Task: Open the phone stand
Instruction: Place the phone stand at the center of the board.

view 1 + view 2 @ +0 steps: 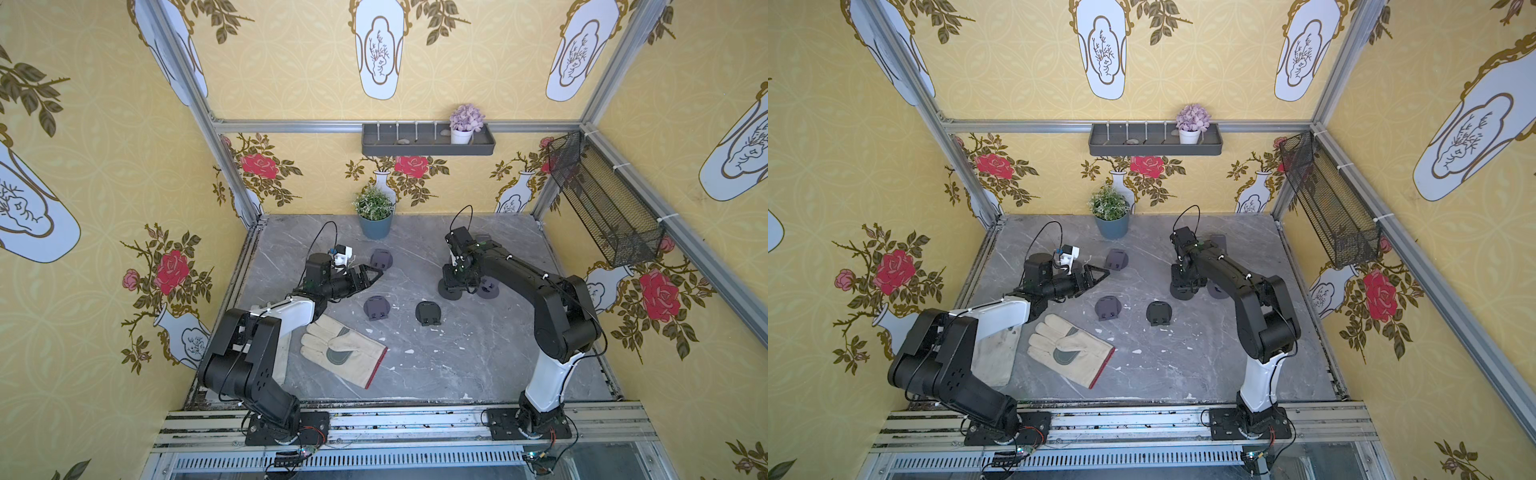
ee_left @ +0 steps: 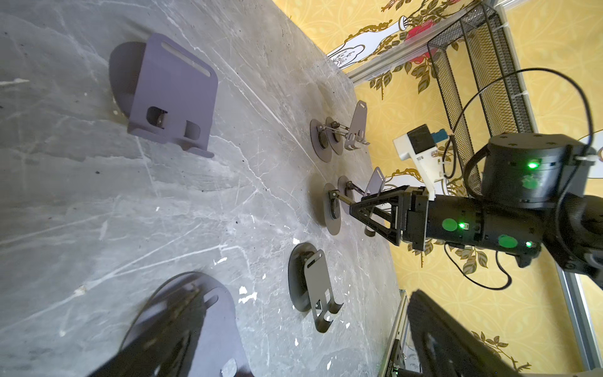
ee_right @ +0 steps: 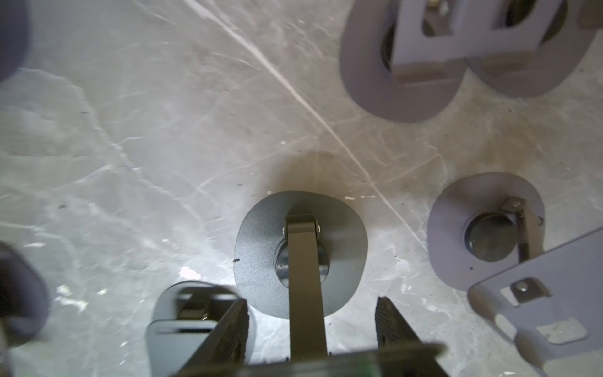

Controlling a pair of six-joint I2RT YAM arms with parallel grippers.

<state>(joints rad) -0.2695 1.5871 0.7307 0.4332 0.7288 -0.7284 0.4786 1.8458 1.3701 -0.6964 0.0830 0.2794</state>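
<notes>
**Location of the work piece.** The dark phone stand (image 3: 261,261) sits on the table (image 1: 478,353) in its right half, about midway between the far and near edges. Its round base lies flat. Its hinged arm (image 3: 305,271) is lifted off the base, so by my reading the stand is partly unfolded and not fully open.

**Right gripper (image 3: 311,303).** It points down over the stand. The jaws are partly open and straddle the arm, with a gap visible on each side. The stand is most likely held.

**Left gripper (image 1: 377,275).** It hovers above the left half of the table with the jaws spread wide and empty, well apart from the stand.

**Surroundings.** A grey opened stand (image 3: 456,235) sits just beside the work piece, on the side toward the right edge. Three folded stands (image 1: 376,307) lie nearer the middle of the table, and a work glove (image 1: 340,349) lies toward the near edge.

**Hazards, as judged.**
- Nothing pins the base. If the jaws pull the arm, a stiff hinge could lift or drag the whole stand instead of opening it.
- The arm is narrow. An off-centre closure could twist it or let it slip out.
- With so little room beside it, a sideways swing of the right gripper could strike the grey opened stand and knock it over.
</notes>
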